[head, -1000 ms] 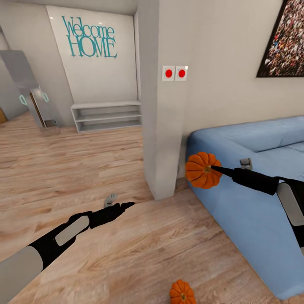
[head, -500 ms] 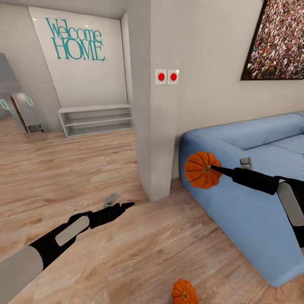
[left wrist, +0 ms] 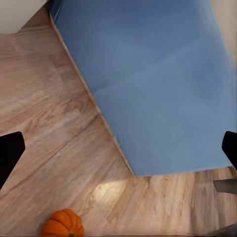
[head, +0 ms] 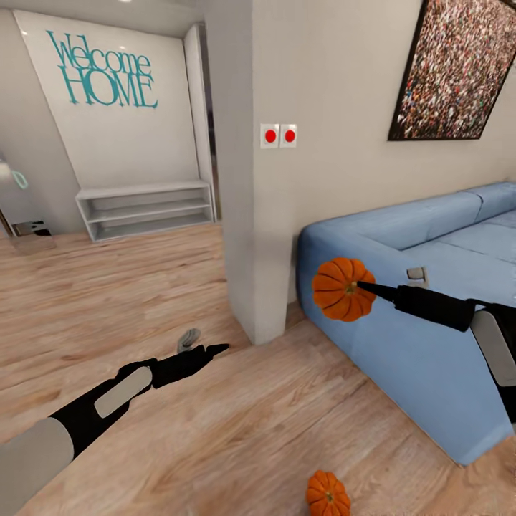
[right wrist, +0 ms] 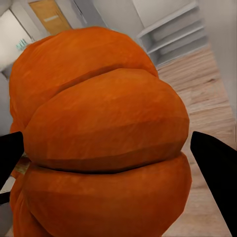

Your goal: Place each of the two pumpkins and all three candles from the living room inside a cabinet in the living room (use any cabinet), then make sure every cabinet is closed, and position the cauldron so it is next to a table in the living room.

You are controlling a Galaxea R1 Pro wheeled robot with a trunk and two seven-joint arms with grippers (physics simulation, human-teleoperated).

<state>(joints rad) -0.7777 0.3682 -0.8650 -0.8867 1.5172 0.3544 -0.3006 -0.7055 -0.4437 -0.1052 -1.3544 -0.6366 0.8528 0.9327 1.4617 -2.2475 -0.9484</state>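
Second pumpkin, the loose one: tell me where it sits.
The second pumpkin lies on the wooden floor at the head view's bottom edge, right of centre, just off the blue sofa's front corner.

One orange ribbed pumpkin held aloft; another pumpkin sits on the floor.

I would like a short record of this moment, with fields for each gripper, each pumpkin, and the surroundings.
right gripper: shut on the held pumpkin
held pumpkin: orange, lifted in front of the blue sofa
left gripper: open, holding nothing, above the wooden floor
second pumpkin: on the floor near the sofa's corner, apart from both grippers
wall: two red buttons on the pillar, framed picture above the sofa
background: "Welcome HOME" lettering over a low white shelf
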